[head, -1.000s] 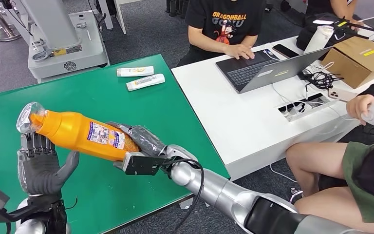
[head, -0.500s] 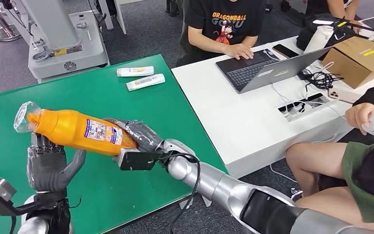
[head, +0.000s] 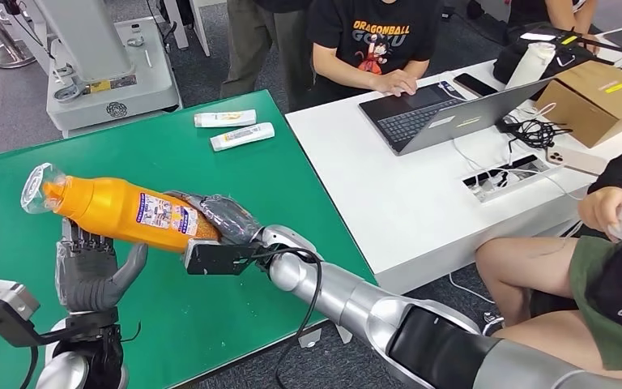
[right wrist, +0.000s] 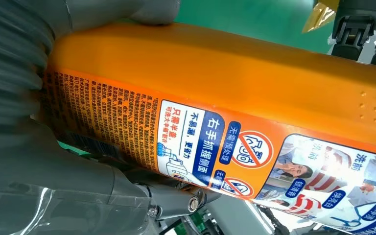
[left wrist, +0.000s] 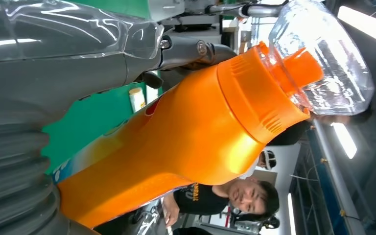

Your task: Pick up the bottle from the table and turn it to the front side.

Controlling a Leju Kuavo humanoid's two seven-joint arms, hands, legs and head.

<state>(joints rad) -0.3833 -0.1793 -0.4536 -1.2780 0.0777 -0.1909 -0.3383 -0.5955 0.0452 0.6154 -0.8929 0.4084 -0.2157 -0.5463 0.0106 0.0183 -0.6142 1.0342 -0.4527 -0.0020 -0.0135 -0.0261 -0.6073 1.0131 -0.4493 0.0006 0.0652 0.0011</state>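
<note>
Vs 1 s ago: left hand (head: 89,271) has crept up and toward 3 o'clock, now right under the bottle's (head: 121,212) neck end; fingers upright and spread, thumb out to 2 o'clock, holding nothing. Can't tell from head view if fingertips touch the bottle. Bottle itself has drifted up toward 11 o'clock and sits a bit flatter; cap end at 9–10 o'clock, base at 3–4 o'clock. Right hand (head: 219,220) has followed it the same way, fingers still wrapped round the base end, gripping it clear of the green table (head: 291,186). Behind the table, a person in khaki trousers (head: 261,40) has come in at 12 o'clock, next to the seated person in the black T-shirt (head: 377,36).

Bottle: orange plastic, orange ribbed collar and spout under a clear domed cap (left wrist: 323,54), cap glossy w/ reflections. Body tapers to the neck. Label w/ blue, white and red panels faces up-ish and toward the camera; right wrist view shows small black print, red prohibition signs, white Chinese characters on blue, a photo strip. Row of tiny raised dots on bare orange near the label edge.

Further right: two white tubes (head: 235,128) lying near the table's far edge, 1 o'clock from the bottle, well apart from it. White desk (head: 389,203) w/ open laptop (head: 445,109), cardboard box (head: 599,97).
</note>
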